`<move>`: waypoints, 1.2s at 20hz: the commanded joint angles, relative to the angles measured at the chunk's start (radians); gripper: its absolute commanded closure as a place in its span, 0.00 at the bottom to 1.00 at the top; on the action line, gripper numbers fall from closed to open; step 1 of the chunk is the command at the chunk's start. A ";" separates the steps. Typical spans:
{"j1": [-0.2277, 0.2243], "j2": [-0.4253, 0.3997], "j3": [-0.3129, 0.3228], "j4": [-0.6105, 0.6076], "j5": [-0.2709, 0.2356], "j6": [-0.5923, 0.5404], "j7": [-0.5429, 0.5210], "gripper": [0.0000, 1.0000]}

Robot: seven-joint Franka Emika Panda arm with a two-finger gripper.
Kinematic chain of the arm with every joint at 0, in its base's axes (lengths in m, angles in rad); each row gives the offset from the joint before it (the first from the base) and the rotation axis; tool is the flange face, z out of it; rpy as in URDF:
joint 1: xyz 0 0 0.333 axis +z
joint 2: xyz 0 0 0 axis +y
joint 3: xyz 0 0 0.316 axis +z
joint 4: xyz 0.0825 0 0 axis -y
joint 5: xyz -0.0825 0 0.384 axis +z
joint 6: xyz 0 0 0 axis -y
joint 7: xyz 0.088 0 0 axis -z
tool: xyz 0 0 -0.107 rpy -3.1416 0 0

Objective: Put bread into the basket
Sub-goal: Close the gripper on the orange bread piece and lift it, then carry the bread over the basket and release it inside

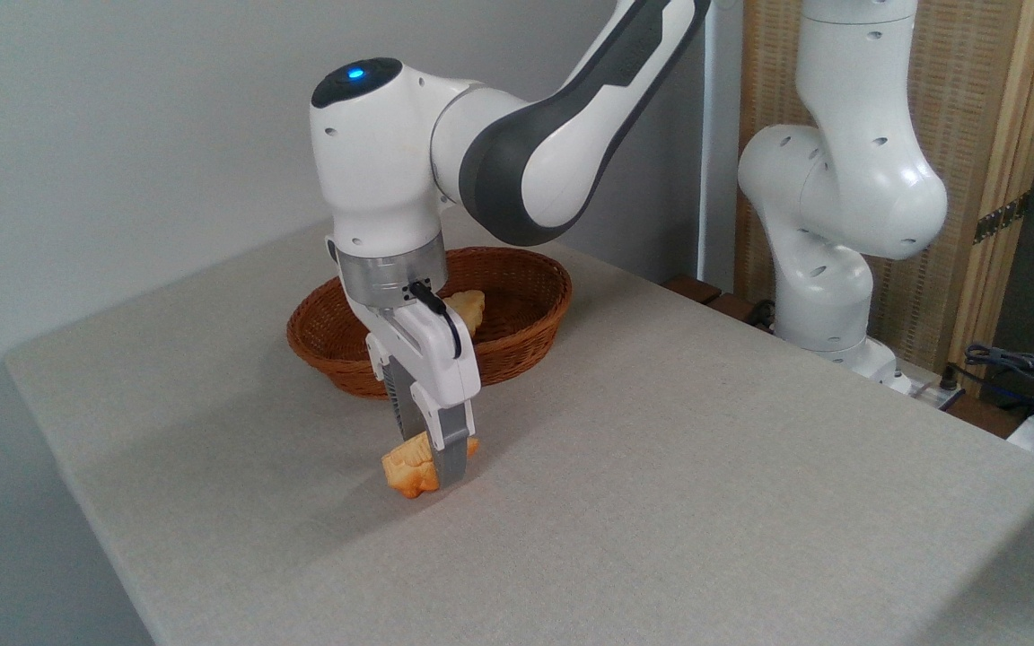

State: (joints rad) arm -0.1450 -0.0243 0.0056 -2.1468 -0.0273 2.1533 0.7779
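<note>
Camera view: the end effector (434, 462) is closing on the golden-orange bun (411, 467) low over the desk (661, 449); the paler loaf (468, 309) lies inside the basket (517, 345).

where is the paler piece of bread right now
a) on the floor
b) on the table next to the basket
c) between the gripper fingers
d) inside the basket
d: the pale loaf lies inside the wicker basket, while the gripper is closing on the orange bun down at the table.
</note>
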 commanded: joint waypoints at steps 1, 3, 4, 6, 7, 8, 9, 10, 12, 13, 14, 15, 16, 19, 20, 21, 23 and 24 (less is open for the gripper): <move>-0.001 -0.002 0.005 -0.001 0.020 0.013 0.003 0.61; -0.002 -0.005 0.005 -0.001 0.018 0.011 0.001 0.61; -0.002 -0.005 0.005 -0.001 0.018 0.010 0.003 0.61; -0.001 -0.005 0.005 -0.001 0.018 0.008 0.003 0.61; -0.002 -0.006 0.005 -0.001 0.018 0.004 0.001 0.61; -0.002 -0.006 0.005 -0.001 0.018 0.003 0.000 0.61; -0.002 -0.008 0.005 -0.001 0.017 0.003 0.000 0.60; -0.002 -0.011 0.005 0.001 0.014 0.003 -0.002 0.60; -0.002 -0.031 0.005 0.008 0.006 0.003 -0.005 0.59; -0.002 -0.043 0.005 0.014 0.003 0.003 -0.006 0.59; -0.002 -0.057 0.004 0.022 -0.009 0.002 -0.009 0.59; -0.002 -0.071 0.004 0.030 -0.031 0.000 -0.009 0.59; -0.010 -0.084 -0.002 0.039 -0.049 -0.001 -0.012 0.58; -0.019 -0.129 -0.044 0.044 -0.075 -0.015 -0.072 0.56; -0.021 -0.137 -0.070 0.044 -0.075 -0.029 -0.100 0.55; -0.021 -0.147 -0.106 0.044 -0.077 -0.058 -0.129 0.55; -0.021 -0.154 -0.157 0.047 -0.089 -0.085 -0.150 0.52; -0.021 -0.160 -0.179 0.056 -0.106 -0.099 -0.164 0.52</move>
State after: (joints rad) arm -0.1648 -0.1657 -0.1177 -2.1013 -0.0952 2.0992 0.6530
